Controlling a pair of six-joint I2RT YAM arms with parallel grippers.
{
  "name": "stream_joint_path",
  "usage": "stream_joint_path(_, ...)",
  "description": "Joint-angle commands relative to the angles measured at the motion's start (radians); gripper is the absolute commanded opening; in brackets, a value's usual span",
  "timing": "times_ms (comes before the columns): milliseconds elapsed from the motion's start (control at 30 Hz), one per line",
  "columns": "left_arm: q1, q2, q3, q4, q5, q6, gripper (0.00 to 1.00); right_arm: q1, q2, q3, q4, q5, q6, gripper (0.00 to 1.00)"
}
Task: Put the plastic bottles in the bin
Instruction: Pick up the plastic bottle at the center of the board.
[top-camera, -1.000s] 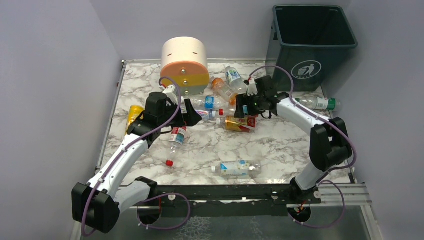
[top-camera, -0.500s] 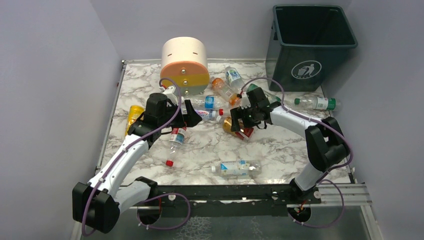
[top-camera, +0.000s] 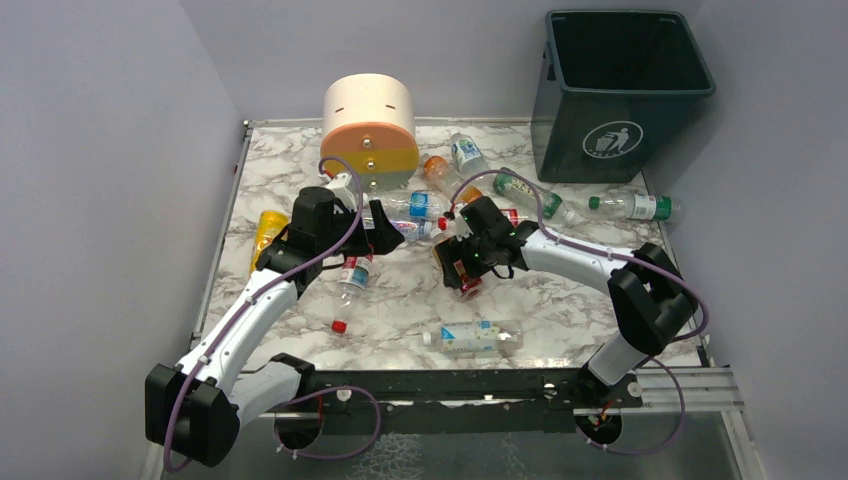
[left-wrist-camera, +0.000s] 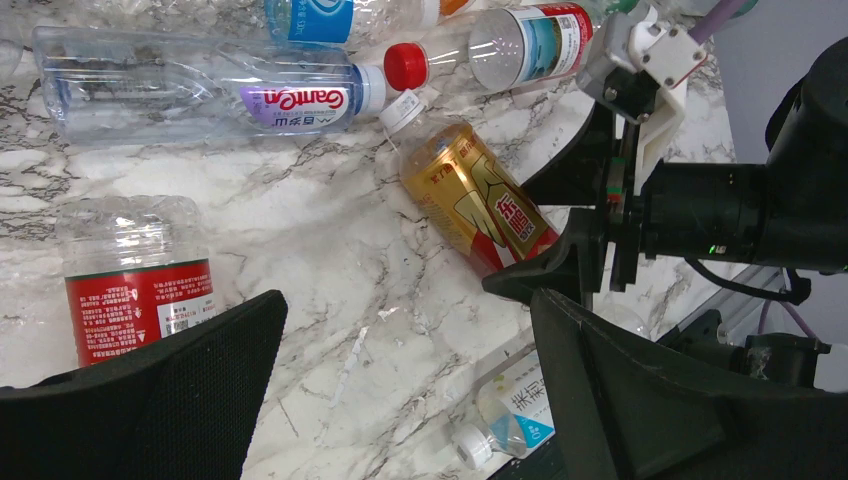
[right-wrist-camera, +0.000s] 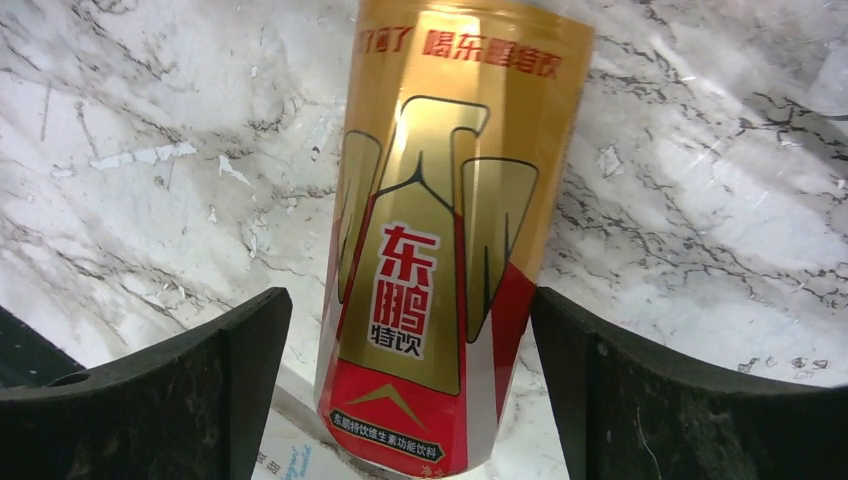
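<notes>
Nearest you, a clear blue-labelled bottle (top-camera: 472, 336) lies on its side by the front edge of the marble table (top-camera: 400, 300), nobody on it. Just beyond, your right gripper (right-wrist-camera: 410, 330) is down low, jaws spread wide either side of the gold bottle (right-wrist-camera: 450, 200), which lies flat on the marble between the fingers: straddled, not pinched, as far as I can see. Your left gripper (left-wrist-camera: 405, 310) hangs wide open too, nothing in it, a red-labelled bottle (left-wrist-camera: 135, 290) just beside one finger. Further back, the orange bottle (top-camera: 440, 172) lies near the cream drawer unit (top-camera: 368, 110), and a green-labelled bottle (top-camera: 640, 207) lies close to the bin (top-camera: 565, 130), which stands at the far right corner with no bottle showing in its dark inside. My read: nothing banked yet, first grasp lined up, the whole scatter left to carry
</notes>
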Motion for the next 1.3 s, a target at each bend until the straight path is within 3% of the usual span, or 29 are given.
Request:
stream_joint_path(0, -0.002, -0.005, -0.004, 0.031, 0.027, 0.001, 0.99, 0.045, 0.034, 0.023, -0.041, 0.124, 0.029, 0.93)
stream_joint_path(233, -0.002, -0.005, -0.009, 0.031, 0.027, 0.002, 0.99, 0.069, 0.086, 0.085, -0.09, 0.221, 0.055, 0.91)
stream_joint_path(500, -0.002, -0.011, -0.025, 0.043, 0.03, 0.0, 0.99, 0.071, 0.077, 0.091, -0.098, 0.238, 0.074, 0.61)
stream_joint_path(700, -0.002, -0.003, -0.04, 0.063, 0.035, -0.009, 0.99, 0.071, 0.032, 0.078, -0.113, 0.253, 0.081, 0.53)
stream_joint_path(1267, -0.003, 0.013, -0.056, 0.097, 0.047, -0.015, 0.99, 0.068, -0.141, 0.24, -0.215, 0.311, 0.062, 0.52)
